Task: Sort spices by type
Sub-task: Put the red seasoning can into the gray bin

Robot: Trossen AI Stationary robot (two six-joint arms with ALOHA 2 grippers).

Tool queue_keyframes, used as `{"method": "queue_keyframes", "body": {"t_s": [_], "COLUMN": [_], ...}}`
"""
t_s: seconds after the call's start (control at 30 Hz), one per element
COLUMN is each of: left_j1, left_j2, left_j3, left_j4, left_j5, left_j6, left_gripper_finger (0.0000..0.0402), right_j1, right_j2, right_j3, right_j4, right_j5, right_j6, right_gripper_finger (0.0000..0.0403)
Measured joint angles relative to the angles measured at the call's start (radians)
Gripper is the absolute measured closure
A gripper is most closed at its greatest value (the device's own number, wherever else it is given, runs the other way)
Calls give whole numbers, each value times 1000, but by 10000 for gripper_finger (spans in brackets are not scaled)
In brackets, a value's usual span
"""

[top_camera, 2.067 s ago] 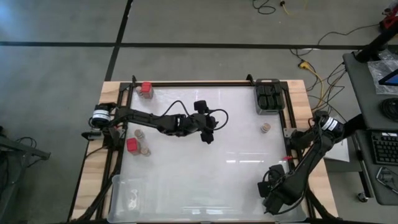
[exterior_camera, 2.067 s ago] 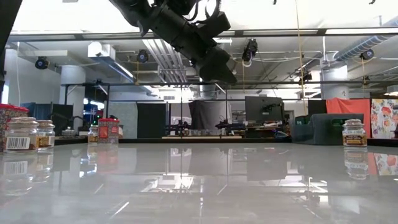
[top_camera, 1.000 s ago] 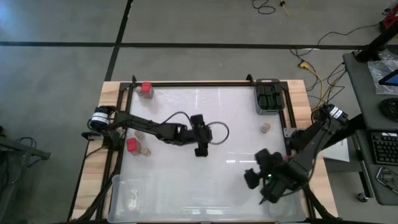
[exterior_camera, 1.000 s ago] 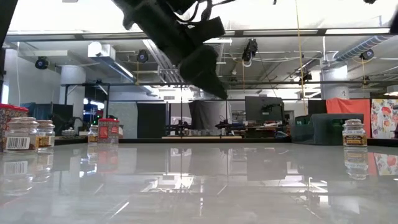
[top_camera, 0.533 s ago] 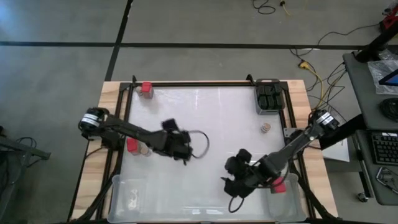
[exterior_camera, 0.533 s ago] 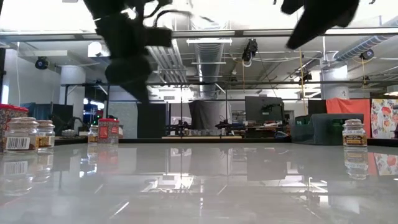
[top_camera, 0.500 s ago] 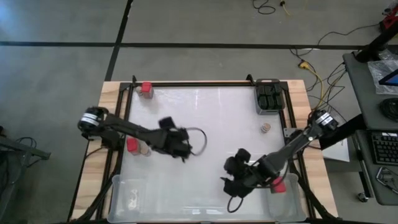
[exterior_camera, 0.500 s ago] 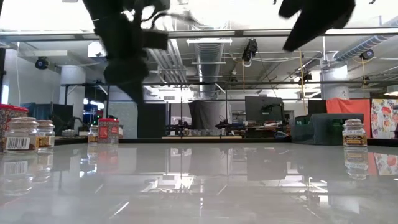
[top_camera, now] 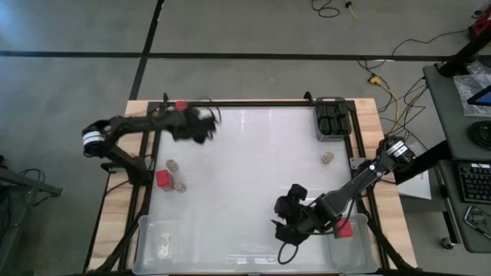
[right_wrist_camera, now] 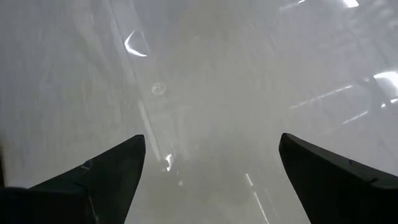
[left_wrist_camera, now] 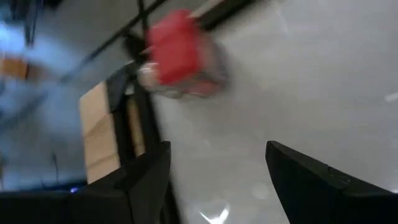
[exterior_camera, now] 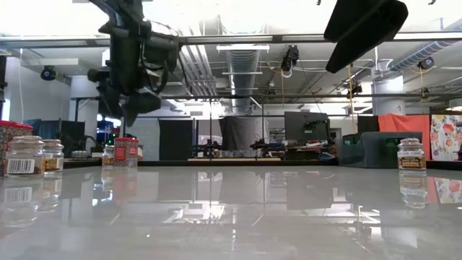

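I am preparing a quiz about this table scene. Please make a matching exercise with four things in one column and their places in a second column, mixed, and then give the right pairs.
Things:
1. black jars
2. lone tan-lidded jar
3. left gripper
4. right gripper

Places:
A. over the table's near side, right of the middle
B. in the bin at the far right corner
C. near the red-topped jar at the far left corner
D. alone on the table, just in front of the far right bin

Pairs: 1-B, 2-D, 3-C, 4-A
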Motion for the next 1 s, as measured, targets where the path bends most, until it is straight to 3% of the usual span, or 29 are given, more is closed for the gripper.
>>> {"method": "queue_keyframes", "body": {"t_s": [0.1, 0.23, 0.33, 0.67, 1.0], "left_j1": [175, 363, 439, 561, 606], "left_j2": [-25, -34, -14, 94, 179], "left_j3": [26, 53, 71, 168, 185], "left_j4": [35, 164, 216, 200, 204], "left_j5": [49, 252, 359, 444, 451], "left_j6": [43, 151, 199, 251, 259], "left_gripper_finger": [154, 154, 154, 154, 154], "right_j1": [0, 2, 2, 4, 67], "right_j2": [-2, -2, -2, -2, -2], "right_j3": [0, 0, -1, -1, -8], "right_j4": [0, -12, -40, -140, -184], "right_j5": [0, 0, -1, -19, -45], "right_j6": [-2, -18, -23, -25, 52], "right_gripper_finger": [41, 41, 41, 41, 41]}}
